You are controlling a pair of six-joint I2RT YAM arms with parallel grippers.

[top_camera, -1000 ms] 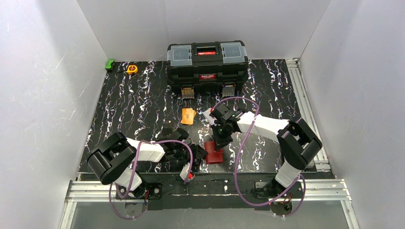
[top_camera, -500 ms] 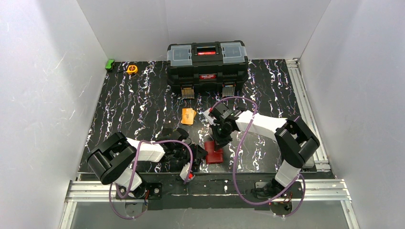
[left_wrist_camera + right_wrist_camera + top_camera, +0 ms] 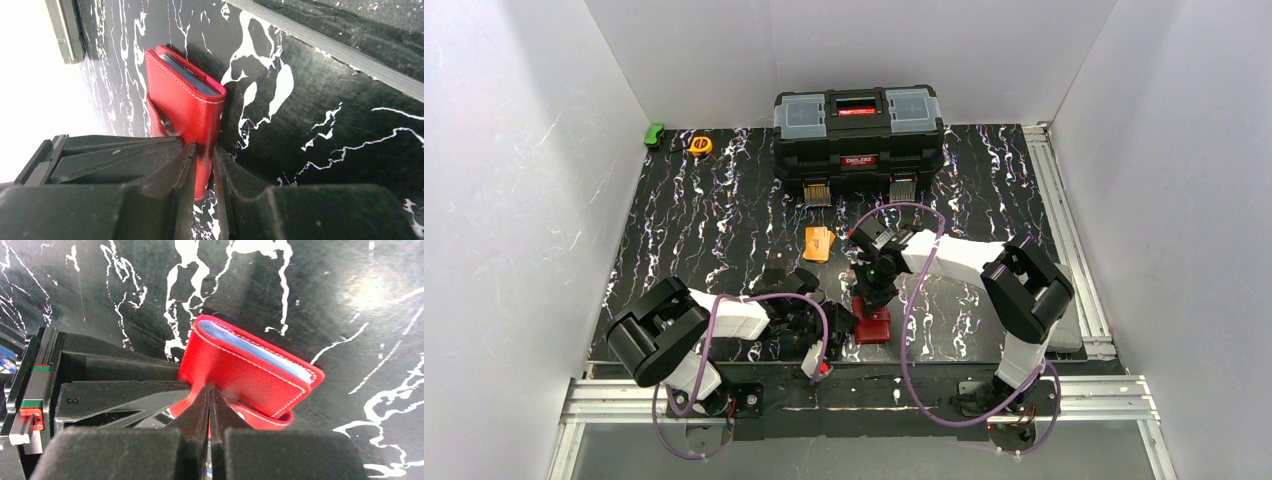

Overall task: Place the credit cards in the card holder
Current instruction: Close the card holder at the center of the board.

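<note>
The card holder (image 3: pixel 182 107), a small red wallet of smooth, leather-like material with pale stitching along its edges and a rounded snap tab, is found folded over at the near middle of the tabletop (image 3: pixel 714 220). It is clamped at one corner by the left fingers (image 3: pixel 172 162), which are dark, matte and wedge-shaped. A thin grey-blue edge is seen inside the fold. The right fingers (image 3: pixel 197 412) are pressed together, with their tips set against the red cover at its far side; whether anything thin is pinched between them cannot be told. A small fanned pile of flat orange credit cards (image 3: pixel 819 243) is laid farther back, apart from the card holder. Behind them, a big black plastic toolbox (image 3: pixel 859 150) is set, with two clear lid compartments and ribbed metal latches. A round yellow tape measure (image 3: pixel 700 145) and a small green object (image 3: pixel 655 134) are placed at the far left corner. The tabletop is glossy black with white, faintly purple marble veins. It is enclosed by plain white walls (image 3: pixel 524 150), and grey metal rails (image 3: pixel 1064 230) are run along its near and right edges.
</note>
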